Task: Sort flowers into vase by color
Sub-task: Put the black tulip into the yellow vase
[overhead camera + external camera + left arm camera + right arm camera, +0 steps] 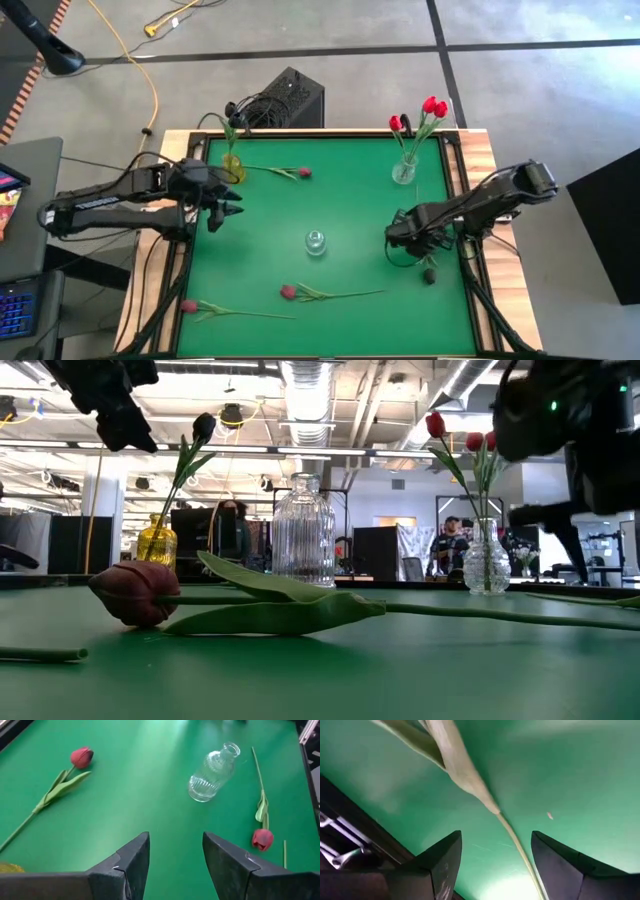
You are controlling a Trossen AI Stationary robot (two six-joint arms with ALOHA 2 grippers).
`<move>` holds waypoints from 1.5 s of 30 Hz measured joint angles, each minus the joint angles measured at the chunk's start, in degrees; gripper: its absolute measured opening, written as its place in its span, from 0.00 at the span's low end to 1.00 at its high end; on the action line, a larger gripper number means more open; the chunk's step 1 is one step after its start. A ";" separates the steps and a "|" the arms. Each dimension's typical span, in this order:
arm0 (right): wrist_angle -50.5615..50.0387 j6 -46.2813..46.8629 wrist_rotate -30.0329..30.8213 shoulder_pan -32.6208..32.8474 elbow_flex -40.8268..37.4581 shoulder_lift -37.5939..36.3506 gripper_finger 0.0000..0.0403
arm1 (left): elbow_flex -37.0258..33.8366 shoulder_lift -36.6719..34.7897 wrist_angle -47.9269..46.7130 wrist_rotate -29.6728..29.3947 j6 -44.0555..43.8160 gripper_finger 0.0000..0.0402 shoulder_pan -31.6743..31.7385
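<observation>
The green table (350,215) is carrying three vases: a yellow vase (233,168) toward ten o'clock, holding one near-black tulip (203,426); a clear vase (404,170) toward two o'clock, holding the red tulips (433,106); and an empty ribbed glass bottle (315,241) standing at the centre. Four flowers are lying loose on the cloth. A crimson tulip (303,172) is lying at about eleven o'clock, just beside the yellow vase, with its stem pointing toward that vase. A second crimson tulip (288,292) is lying toward six o'clock, its stem running off toward four o'clock. A third one (189,306) is lying at eight o'clock near the table's edge. A dark tulip (429,274) is lying at four o'clock, close under the right arm. The left gripper (222,205) is hovering at nine o'clock, near the yellow vase, its jaws partly open and holding nothing. The right gripper (495,865) is hanging low over the cloth at about four o'clock, its jaws standing wide apart on either side of the dark tulip's stem (517,847) without closing on it.
</observation>
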 joint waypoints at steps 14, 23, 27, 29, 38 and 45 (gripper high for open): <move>6.61 -1.17 1.69 3.60 0.17 10.60 0.53 | 0.00 0.00 0.00 -5.00 -0.57 0.43 -4.46; 7.58 10.90 1.53 7.85 -0.01 11.09 0.18 | -0.02 0.00 -0.02 -5.33 0.46 0.43 -4.46; 6.25 13.79 -0.26 8.12 -0.14 9.04 0.04 | -0.02 0.00 0.00 -6.03 0.52 0.43 -4.46; 5.11 14.23 -2.01 8.17 -0.23 7.02 0.04 | -0.02 0.02 0.16 -5.60 0.52 0.43 -4.46; 4.90 17.84 -0.94 7.53 3.99 -5.34 0.04 | -0.04 0.02 6.43 0.02 1.81 0.43 -4.46; 12.48 23.81 -3.12 6.05 9.10 -13.39 0.05 | -0.04 0.02 14.17 7.49 5.42 0.43 -4.46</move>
